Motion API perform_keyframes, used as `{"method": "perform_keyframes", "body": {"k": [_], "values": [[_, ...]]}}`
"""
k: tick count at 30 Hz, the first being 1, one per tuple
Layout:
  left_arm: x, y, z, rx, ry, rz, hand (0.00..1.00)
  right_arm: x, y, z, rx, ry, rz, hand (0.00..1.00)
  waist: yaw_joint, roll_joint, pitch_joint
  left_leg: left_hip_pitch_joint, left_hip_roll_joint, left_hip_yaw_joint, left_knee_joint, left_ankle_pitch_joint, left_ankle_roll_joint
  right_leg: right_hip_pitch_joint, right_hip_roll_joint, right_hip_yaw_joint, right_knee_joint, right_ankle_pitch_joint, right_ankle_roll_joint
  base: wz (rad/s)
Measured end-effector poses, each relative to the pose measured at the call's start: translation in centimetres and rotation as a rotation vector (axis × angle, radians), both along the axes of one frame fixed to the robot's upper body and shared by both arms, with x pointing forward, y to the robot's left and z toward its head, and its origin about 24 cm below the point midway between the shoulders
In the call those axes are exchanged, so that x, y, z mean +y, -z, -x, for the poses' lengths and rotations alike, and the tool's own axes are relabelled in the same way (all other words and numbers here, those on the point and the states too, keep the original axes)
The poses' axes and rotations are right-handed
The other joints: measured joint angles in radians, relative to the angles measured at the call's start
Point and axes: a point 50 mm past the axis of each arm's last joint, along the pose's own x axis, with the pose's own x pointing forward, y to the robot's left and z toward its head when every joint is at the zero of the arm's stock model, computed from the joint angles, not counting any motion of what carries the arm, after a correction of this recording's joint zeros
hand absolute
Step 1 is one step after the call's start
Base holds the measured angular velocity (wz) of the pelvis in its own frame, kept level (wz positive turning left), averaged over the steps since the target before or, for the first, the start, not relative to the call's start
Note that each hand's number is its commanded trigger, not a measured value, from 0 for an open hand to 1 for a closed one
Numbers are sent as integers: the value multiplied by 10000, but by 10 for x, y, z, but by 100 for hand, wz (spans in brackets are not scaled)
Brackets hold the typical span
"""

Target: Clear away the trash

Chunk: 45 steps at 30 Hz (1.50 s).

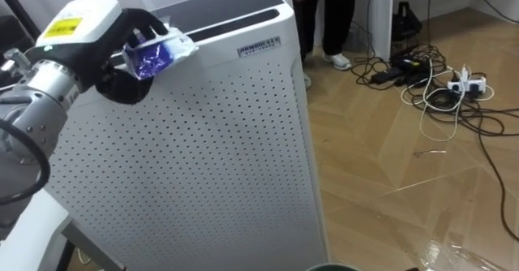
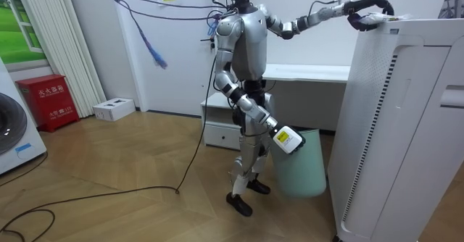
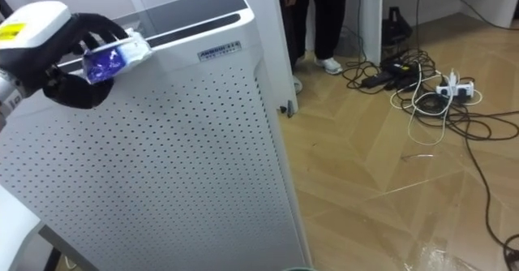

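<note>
My left hand [image 1: 122,56] is raised beside the top edge of a tall white perforated air purifier [image 1: 203,157]. Its dark fingers are curled round a crumpled blue and clear wrapper [image 1: 158,53], which sits at the level of the purifier's dark top panel. The right eye view shows the same grasp, hand [image 3: 69,60] on wrapper [image 3: 109,62]. In the room view I stand between a white counter and the purifier [image 2: 406,126], left arm stretched up to its top [image 2: 366,14]. My right hand [image 2: 284,138] hangs low beside a pale green bin [image 2: 308,166].
A person's dark legs and white shoes [image 1: 328,23] stand behind the purifier. Tangled cables and a power strip [image 1: 442,80] lie on the wooden floor to the right. Clear plastic [image 1: 454,255] lies near the bottom edge, beside the bin's rim [image 1: 332,266].
</note>
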Motion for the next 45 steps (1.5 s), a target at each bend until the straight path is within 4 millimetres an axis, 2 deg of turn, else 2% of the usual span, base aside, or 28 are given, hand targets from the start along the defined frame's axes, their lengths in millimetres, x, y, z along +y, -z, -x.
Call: {"method": "perform_keyframes", "body": {"k": [15, 19, 21, 22, 23, 24, 29, 32, 35, 37, 39, 45], "values": [[2, -3, 1, -863, 24, 366, 100, -2, -1, -1, -153, 258, 39, 100, 108, -34, 4, 14, -15, 42, -47, 6, -1, -18, -12, 54, 5, -13, 18, -1], [1, 1, 4, -1290, 193, 1022, 100, -5, -2, -1, -296, 648, -101, 100, 218, -175, -58, 27, -18, 11, -150, 15, 1, 6, -2, 97, 44, -13, 19, -2], [-3, 3, 6, -1648, 260, 1251, 100, -4, -2, -1, -324, 666, -56, 100, 238, -280, -54, 23, -22, -17, -164, 16, 0, 13, 1, 82, 33, -13, 19, 5], [-7, 5, 7, -1843, 332, 1494, 100, -4, -2, -1, -341, 668, -45, 100, 246, -264, -106, 21, -31, -30, -168, 16, 0, 25, -1, 74, 0, -13, 19, 5], [-8, 7, 8, -1927, 368, 1633, 100, -3, -2, -2, -357, 654, -33, 100, 259, -344, -70, 22, -32, -37, -176, 16, 0, 10, -1, 94, 1, -12, 20, 0], [-10, 10, 13, -2139, 424, 1835, 100, -3, -3, -3, -406, 668, -12, 100, 264, -323, -121, 17, -34, -11, -185, 16, 0, -1, 0, 142, -14, -10, 24, -4], [-26, 18, 31, -2797, 1323, 2629, 100, -1, -7, -10, -711, 738, -21, 100, 170, -522, -128, -50, -51, -12, -221, 16, 0, -86, -24, 169, -7, -7, 29, -1], [-41, 29, 38, -2451, 2117, 3702, 100, -2, -11, -17, -1050, 1081, -221, 100, 174, -556, -145, -155, -53, -23, -215, 17, 2, -217, -31, 165, 30, -7, 30, 0], [-69, 66, 47, -611, 3130, 4183, 100, 3, -13, -22, -1342, 1483, -625, 100, 167, -614, -160, -224, -53, -20, -195, 18, 4, -266, -24, 162, 16, -8, 30, 0], [-79, 76, 49, -31, 3482, 4255, 100, 8, -15, -25, -1551, 1401, -644, 100, 152, -690, -175, -371, -33, -22, -168, 19, 4, -401, 0, 168, 26, -2, 21, 0], [-84, 82, 52, 275, 3698, 4569, 100, 12, -15, -26, -1630, 1377, -670, 100, 178, -808, -235, -452, -9, 13, -172, 19, 3, -550, 12, 227, 126, -1, 18, -7], [-95, 109, 66, 1516, 4185, 5202, 100, 14, -19, -31, -1973, 1415, -752, 100, 186, -1181, -221, -484, 24, 118, -231, 19, -1, -657, 25, 315, 166, 3, 13, -6]]}}
